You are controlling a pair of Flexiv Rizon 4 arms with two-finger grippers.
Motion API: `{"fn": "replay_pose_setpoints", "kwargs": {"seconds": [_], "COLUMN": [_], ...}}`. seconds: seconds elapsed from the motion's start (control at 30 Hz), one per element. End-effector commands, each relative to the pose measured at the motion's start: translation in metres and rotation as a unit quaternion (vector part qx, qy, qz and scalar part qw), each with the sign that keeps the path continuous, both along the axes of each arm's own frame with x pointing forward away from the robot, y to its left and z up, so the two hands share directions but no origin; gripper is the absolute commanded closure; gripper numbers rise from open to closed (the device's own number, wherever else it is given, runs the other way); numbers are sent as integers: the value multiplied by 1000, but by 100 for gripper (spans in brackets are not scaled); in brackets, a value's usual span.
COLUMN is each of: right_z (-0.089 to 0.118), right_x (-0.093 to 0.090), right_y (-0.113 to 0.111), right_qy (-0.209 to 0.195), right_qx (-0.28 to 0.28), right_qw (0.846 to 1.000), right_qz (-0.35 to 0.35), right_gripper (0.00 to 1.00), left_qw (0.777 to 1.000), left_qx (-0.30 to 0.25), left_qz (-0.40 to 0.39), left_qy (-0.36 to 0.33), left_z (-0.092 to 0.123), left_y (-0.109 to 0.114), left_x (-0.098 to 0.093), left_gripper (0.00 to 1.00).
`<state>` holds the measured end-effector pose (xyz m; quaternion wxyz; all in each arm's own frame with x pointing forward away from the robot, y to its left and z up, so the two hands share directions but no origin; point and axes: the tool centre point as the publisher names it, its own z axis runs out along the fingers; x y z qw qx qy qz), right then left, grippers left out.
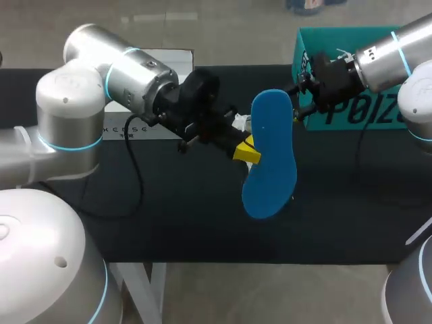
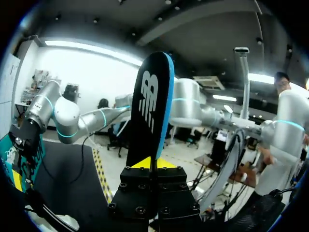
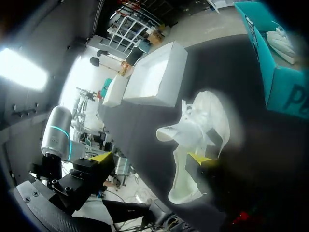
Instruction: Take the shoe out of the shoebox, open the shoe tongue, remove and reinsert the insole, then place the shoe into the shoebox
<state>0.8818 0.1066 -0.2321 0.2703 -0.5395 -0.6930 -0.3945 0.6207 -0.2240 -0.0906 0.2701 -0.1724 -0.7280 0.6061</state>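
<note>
A blue insole hangs over the middle of the black table, and my left gripper is shut on its edge. In the left wrist view the insole stands up from between the shut fingers, its black printed face showing. The white shoe lies on the table ahead of my right gripper, whose fingers stand wide open, apart from it. In the head view only a bit of the shoe shows behind the insole, with my right gripper just beyond it.
The teal shoebox stands at the back right, and something white lies inside it. An open white box stands at the back left of the table. My right arm reaches in over the shoebox.
</note>
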Motion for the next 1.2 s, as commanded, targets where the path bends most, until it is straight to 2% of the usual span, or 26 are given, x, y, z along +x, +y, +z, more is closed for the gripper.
{"fn": "replay_pose_setpoints", "kwargs": {"seconds": [0.03, 0.1, 0.17, 0.3, 0.53, 0.6, 0.63, 0.67, 0.73, 0.83, 0.87, 0.9, 0.93, 1.03, 1.13, 1.17, 1.2], "right_z": [2, 10, 20, 30, 27, 29, 32, 34, 40, 50, 54, 57, 59, 65, 66, 66, 66], "right_x": [-1, -1, -5, -9, -10, -10, -11, -11, -12, -12, -13, -13, -14, -15, -15, -14, -14], "right_y": [-2, -2, -1, 0, 2, 1, 1, 1, 0, 0, 0, 0, 0, -1, -3, -5, -6], "right_qy": [26, 65, 88, 98, 107, 109, 110, 113, 122, 134, 139, 143, 148, 157, 162, 165, 168], "right_qx": [47, 93, 119, 110, 80, 91, 95, 103, 123, 143, 150, 154, 156, 164, 167, 171, 175], "right_qw": [998, 993, 989, 989, 991, 990, 989, 988, 985, 981, 979, 978, 977, 974, 972, 971, 969], "right_qz": [-19, -29, -16, 2, 9, 2, 2, 0, -3, -6, -6, -7, -8, -11, -25, -30, -38], "right_gripper": [0, 0, 0, 0, 0, 0, 0, 0, 0, 0, 0, 0, 0, 0, 0, 0, 0], "left_qw": [971, 971, 971, 971, 971, 954, 930, 913, 878, 822, 815, 780, 768, 712, 669, 666, 646], "left_qx": [-5, -5, -5, -5, -5, -31, -51, -60, -87, -96, -88, -99, -96, -97, -111, -110, -111], "left_qz": [-25, -25, -25, -25, -25, -19, -23, -38, -35, -51, -49, -60, -69, -71, -75, -67, -72], "left_qy": [-238, -238, -238, -238, -238, -298, -364, -403, -470, -559, -571, -615, -629, -691, -731, -734, -752], "left_z": [5, 5, 5, 5, 5, 0, -3, -6, -10, -15, -17, -18, -19, -21, -19, -19, -19], "left_y": [0, 0, 0, 0, 0, -3, -5, -5, -6, -5, -4, -5, -4, -4, -5, -5, -4], "left_x": [11, 11, 11, 11, 11, 23, 30, 36, 49, 70, 75, 82, 88, 103, 114, 116, 120], "left_gripper": [100, 100, 100, 100, 100, 100, 100, 100, 100, 100, 100, 100, 100, 100, 100, 100, 100]}}
